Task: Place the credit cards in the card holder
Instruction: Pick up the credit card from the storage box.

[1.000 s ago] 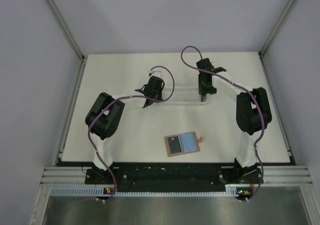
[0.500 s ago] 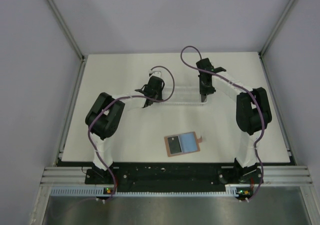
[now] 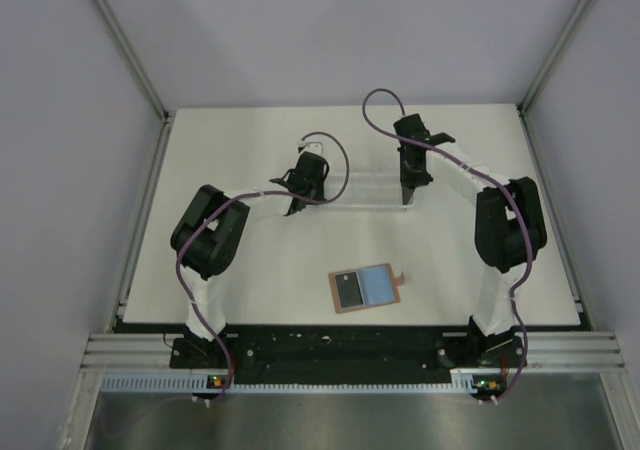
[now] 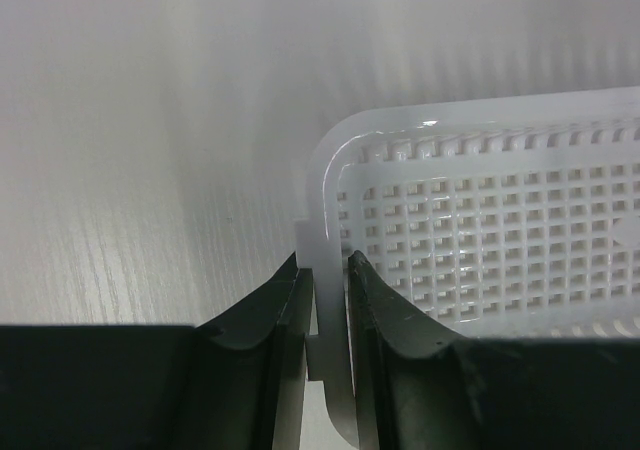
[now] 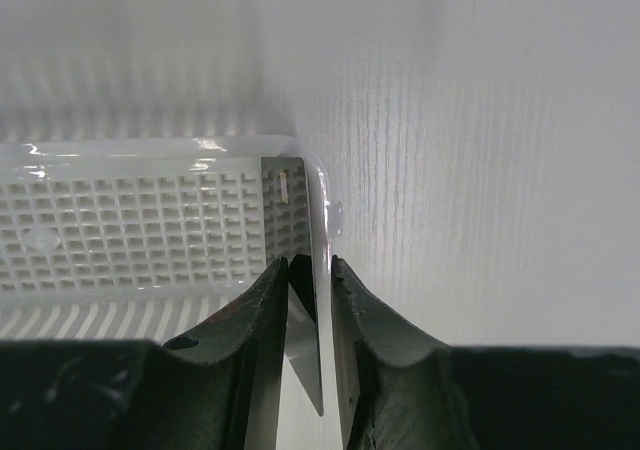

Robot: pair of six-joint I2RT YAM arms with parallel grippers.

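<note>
Left fingers pinch left end wall of white slatted plastic tray, right fingers close on a card at its right end; reddish-brown leather card holder lies open on worktop, well apart. Risk: crooked lift drags tray, thin card slips out.

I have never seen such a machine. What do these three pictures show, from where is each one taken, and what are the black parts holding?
You see two robot arms bolted at the near edge of a white table. The wide picture looks down from above and behind them. The other two come from a camera on each wrist, so the black shapes at the bottom are that arm's own fingers. The left gripper is shut on the left end of a white slatted tray; the right gripper is closing on a card at its right end. Nearer the arms lies the card holder, open and untouched.
</note>
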